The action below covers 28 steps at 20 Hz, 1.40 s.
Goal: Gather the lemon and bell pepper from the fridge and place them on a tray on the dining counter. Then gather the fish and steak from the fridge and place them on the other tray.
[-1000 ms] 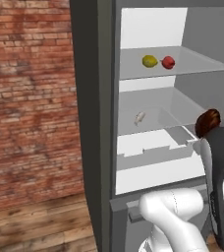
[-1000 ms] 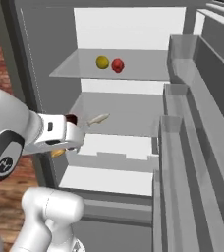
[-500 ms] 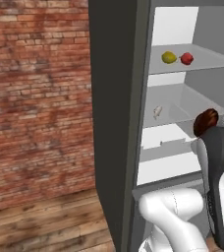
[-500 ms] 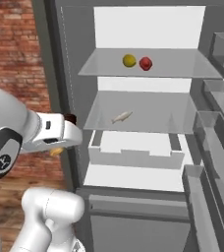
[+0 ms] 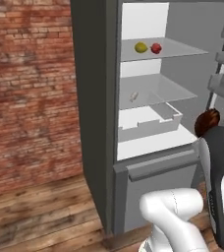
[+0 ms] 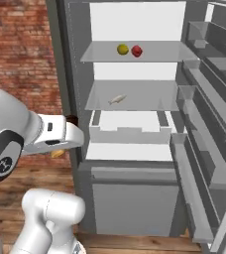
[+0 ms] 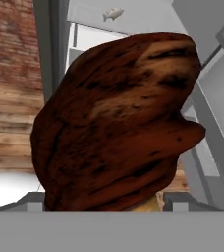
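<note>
The white arm stood folded, forearm level; its pincer (image 7: 104, 202) was spread wide, clamped around the steak (image 7: 116, 123).

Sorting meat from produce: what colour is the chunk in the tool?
Dark brown-red with a paler tan streak: the steak, clearest in the hand view.

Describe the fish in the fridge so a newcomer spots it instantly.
Look into the open fridge: two glass shelves sit above a white drawer. The fish lies alone on the lower shelf, directly above that drawer. It is slim, silver-grey and has a tail fin, unlike the round yellow lemon and red bell pepper on the shelf above.
</note>
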Tool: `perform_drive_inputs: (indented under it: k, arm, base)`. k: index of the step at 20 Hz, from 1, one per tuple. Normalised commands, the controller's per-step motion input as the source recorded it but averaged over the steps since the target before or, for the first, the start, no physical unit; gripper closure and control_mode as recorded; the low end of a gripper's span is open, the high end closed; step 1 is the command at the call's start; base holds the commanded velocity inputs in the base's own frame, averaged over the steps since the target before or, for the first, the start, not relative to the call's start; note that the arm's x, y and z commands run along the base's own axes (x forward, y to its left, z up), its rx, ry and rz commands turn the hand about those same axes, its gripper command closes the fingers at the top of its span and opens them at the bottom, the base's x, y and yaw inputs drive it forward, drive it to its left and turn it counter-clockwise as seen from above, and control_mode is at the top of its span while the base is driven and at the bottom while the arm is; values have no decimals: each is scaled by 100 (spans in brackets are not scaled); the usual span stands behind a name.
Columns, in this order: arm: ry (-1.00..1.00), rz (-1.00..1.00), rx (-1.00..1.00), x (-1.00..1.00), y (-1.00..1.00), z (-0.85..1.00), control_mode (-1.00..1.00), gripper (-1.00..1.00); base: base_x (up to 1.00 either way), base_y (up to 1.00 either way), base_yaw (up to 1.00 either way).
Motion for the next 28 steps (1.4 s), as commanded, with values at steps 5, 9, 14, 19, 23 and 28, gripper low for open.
perform_drive_inputs:
  k: [5,9,14,19,23,28]
  arm:
    - [0,0,0,0,0,0,100,100]
    - [0,0,0,0,0,0,100,100]
    - [0,0,0,0,0,0,100,100]
    - [0,0,0,0,0,0,100,100]
    - [0,0,0,0,0,0,100,100]
    - [0,0,0,0,0,0,100,100]
  base:
    - [-81,1,-17]
    - [-84,11,-19]
    - [-72,8,-20]
    - [-83,0,-22]
    - [-70,10,-28]
    - [-68,34,-34]
